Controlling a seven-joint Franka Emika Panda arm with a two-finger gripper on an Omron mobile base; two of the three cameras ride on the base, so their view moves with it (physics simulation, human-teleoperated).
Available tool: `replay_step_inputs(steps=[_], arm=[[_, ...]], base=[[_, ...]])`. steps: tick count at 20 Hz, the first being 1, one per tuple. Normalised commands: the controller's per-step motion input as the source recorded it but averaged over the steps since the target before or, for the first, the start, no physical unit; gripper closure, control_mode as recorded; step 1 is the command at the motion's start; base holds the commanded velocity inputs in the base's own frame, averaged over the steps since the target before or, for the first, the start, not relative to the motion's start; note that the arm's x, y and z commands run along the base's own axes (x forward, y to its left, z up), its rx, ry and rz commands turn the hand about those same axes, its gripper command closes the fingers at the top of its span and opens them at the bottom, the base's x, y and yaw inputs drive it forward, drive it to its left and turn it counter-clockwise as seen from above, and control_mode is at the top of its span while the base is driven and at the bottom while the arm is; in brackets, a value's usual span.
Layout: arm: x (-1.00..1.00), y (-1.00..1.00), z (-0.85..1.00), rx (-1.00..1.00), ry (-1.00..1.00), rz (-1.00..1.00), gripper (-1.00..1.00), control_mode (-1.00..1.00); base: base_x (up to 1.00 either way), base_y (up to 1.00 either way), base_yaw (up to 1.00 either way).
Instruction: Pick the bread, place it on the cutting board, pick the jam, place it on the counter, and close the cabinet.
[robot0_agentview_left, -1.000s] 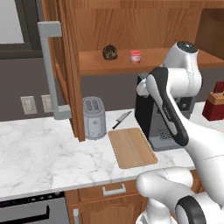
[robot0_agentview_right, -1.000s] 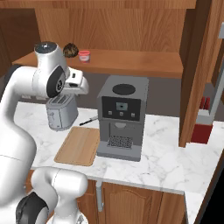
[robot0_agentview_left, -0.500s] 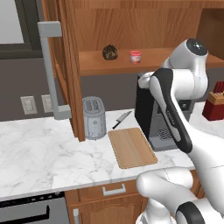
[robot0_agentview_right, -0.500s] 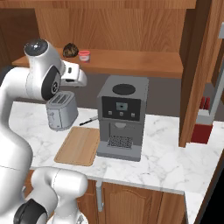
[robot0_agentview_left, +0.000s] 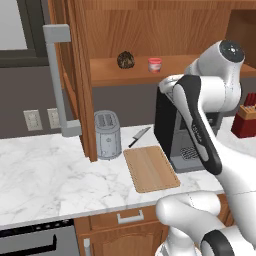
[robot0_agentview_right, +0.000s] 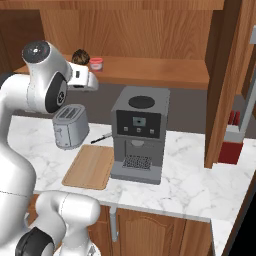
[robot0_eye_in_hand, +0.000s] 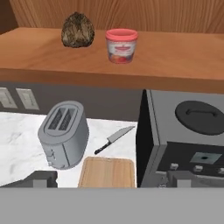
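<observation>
Brown and rough-crusted, the bread (robot0_eye_in_hand: 78, 29) sits on the open shelf of the cabinet (robot0_agentview_left: 75, 75), with the jam (robot0_eye_in_hand: 121, 45) just beside it on the right, the two apart. One lump of bread, one red jar. I'd judge the bread light and a bit yielding, its speckled crust giving decent grip, so a hold across its middle from the sides looks safest; squeeze too hard and it may dent. The jam seems stiff and smooth, likelier to slip, and best taken round its pale band. Below, on the counter (robot0_agentview_left: 45, 175), lies one cutting board (robot0_agentview_left: 151, 168), bare, between one toaster (robot0_agentview_left: 108, 134) on its left and one coffee machine (robot0_agentview_right: 137, 132) on its right, with one knife (robot0_eye_in_hand: 113, 139) just beyond it. The gripper (robot0_agentview_right: 90, 80) hangs up near shelf height, short of the bread; its fingers are wide apart
</observation>
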Motion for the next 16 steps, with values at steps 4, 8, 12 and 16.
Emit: replay_step_inputs(steps=[4, 8, 12, 16], arm=[[0.17, 0.00, 0.05, 0.01, -0.04, 0.00, -1.00, -1.00], [0.24, 0.00, 0.09, 0.00, -0.06, 0.00, -1.00, -1.00], [0.26, -0.03, 0.13, 0.00, -0.07, 0.00, -1.00, -1.00], [0.36, -0.01, 0.12, 0.00, -0.06, 0.00, -1.00, -1.00]], base=[[0.00, 0.00, 0.00], [0.00, 0.00, 0.00], [0.00, 0.00, 0.00], [0.00, 0.00, 0.00]])
